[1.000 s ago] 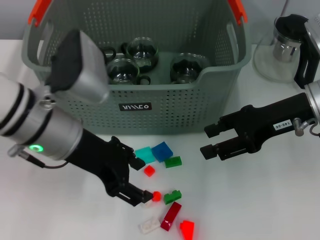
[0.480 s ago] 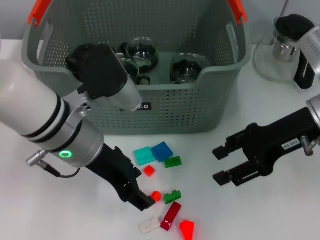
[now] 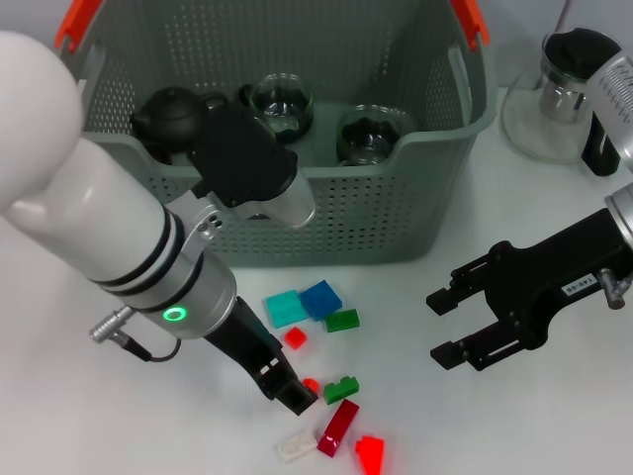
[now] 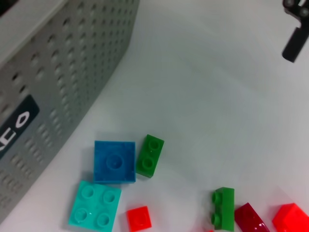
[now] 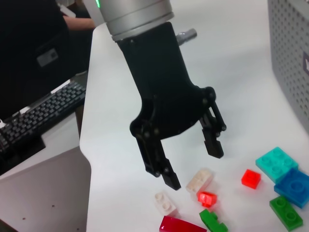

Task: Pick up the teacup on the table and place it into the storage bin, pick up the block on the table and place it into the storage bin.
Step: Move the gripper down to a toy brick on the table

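The grey-green storage bin (image 3: 326,223) with orange handles stands at the back; glass teacups (image 3: 282,99) and a black teapot (image 3: 168,117) are inside it. Several loose blocks lie in front: teal (image 3: 285,308), blue (image 3: 320,298), green (image 3: 342,320), small red (image 3: 311,386), dark red (image 3: 338,427), white (image 3: 295,447). My left gripper (image 3: 294,393) is low over the table beside the small red block. The right wrist view shows the left gripper (image 5: 193,162) open, its fingers on either side of a white block (image 5: 199,180), just above the small red one (image 5: 206,198). My right gripper (image 3: 450,322) is open and empty, right of the blocks.
A glass teapot (image 3: 569,89) with a black handle stands at the back right on a round coaster. The left wrist view shows the bin's wall (image 4: 58,72), the blue block (image 4: 114,161) and a green block (image 4: 150,154). A keyboard (image 5: 34,121) lies beyond the table's edge.
My left arm has swung over the bin's front and its gripper has shifted slightly right and down onto the blocks. My right gripper has drawn back to the right and lower.
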Available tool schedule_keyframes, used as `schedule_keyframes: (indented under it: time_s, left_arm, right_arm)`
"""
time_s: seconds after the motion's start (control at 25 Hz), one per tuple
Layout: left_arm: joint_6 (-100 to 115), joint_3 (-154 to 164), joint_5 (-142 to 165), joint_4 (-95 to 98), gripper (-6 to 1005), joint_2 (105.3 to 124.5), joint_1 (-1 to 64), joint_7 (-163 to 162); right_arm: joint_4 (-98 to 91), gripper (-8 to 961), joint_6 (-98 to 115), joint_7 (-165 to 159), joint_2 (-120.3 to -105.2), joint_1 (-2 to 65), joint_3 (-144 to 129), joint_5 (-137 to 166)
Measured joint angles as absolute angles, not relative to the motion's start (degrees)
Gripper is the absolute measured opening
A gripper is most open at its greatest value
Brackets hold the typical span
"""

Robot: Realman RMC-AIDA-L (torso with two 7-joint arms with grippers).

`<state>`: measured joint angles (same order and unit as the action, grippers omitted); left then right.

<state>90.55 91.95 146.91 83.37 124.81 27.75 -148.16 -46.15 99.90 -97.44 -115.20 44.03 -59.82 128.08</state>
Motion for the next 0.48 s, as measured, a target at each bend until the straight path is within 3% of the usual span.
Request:
schedule_keyframes:
  time_s: [0.48]
  left_arm:
    - [87.03,100.59,152.12,82.49,753,124.8,28.57,-156.45]
  right_arm:
    - [-46.15,716,100.1,-94.62,-115.4,45.15,-60.45,128.64]
